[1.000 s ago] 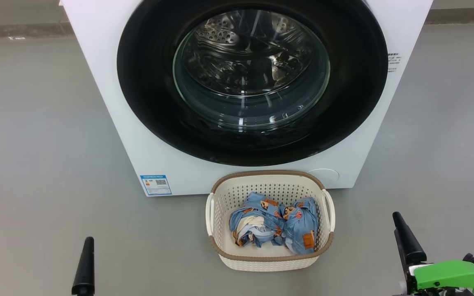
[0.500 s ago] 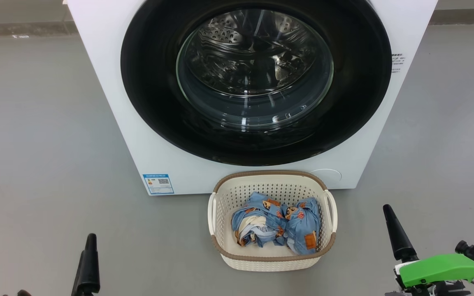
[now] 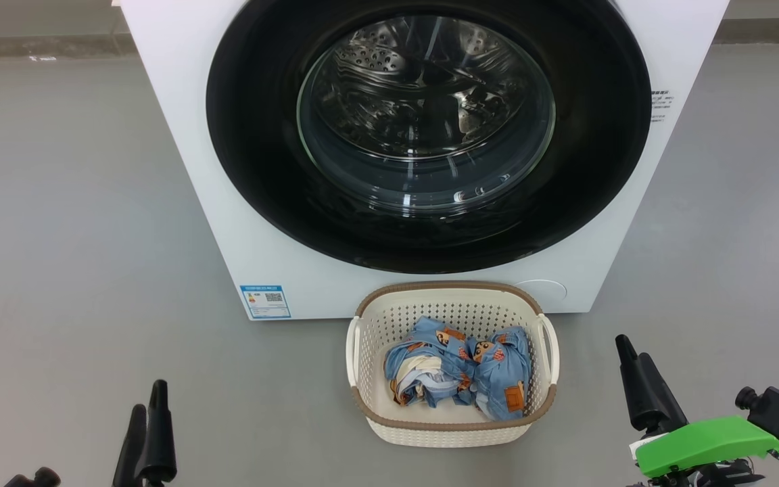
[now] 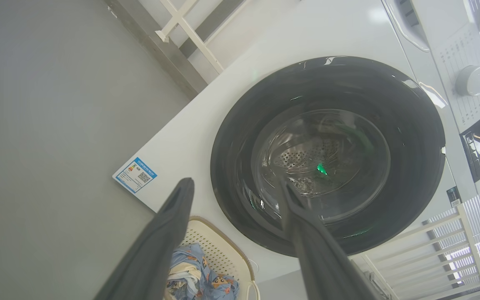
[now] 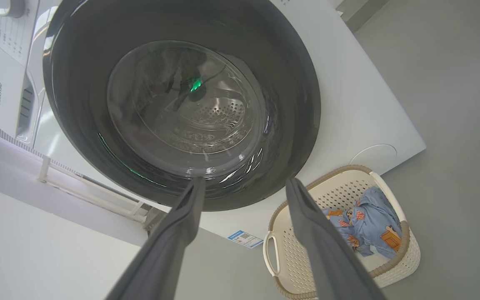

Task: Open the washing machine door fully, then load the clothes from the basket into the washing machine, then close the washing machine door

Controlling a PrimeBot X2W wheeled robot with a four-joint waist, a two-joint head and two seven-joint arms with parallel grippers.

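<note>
The washing machine [image 3: 308, 287] stands in front of me, a big white box. The washing machine door [image 3: 254, 135] is closed, and the steel drum shows through its glass. On the floor against the machine's front sits the basket [image 3: 454, 436], with the blue printed clothes [image 3: 460, 368] bunched inside. My left gripper [image 3: 149, 396] hangs low at the left, open and empty, well left of the basket. To the basket's right, my right gripper [image 3: 631, 348] is open and empty too. The left wrist view has the left gripper [image 4: 236, 183] before the door [image 4: 231, 166], basket [image 4: 219, 246] and clothes [image 4: 194, 275]. The right gripper [image 5: 245, 181] faces the door [image 5: 290, 83], basket [image 5: 331, 191] and clothes [image 5: 369, 221].
Grey floor [image 3: 58, 237] spreads on both sides of the machine. A blue label [image 3: 266, 301] marks its lower left front. The control panel with a knob [image 4: 469, 79] lies above the door. A white rail frame [image 4: 186, 25] stands behind the machine. A green cover [image 3: 700, 443] sits on my right wrist.
The head view has shifted slightly. Both grippers have risen in it; the right one has also moved left toward the basket, and the left one's second finger has come into view.
</note>
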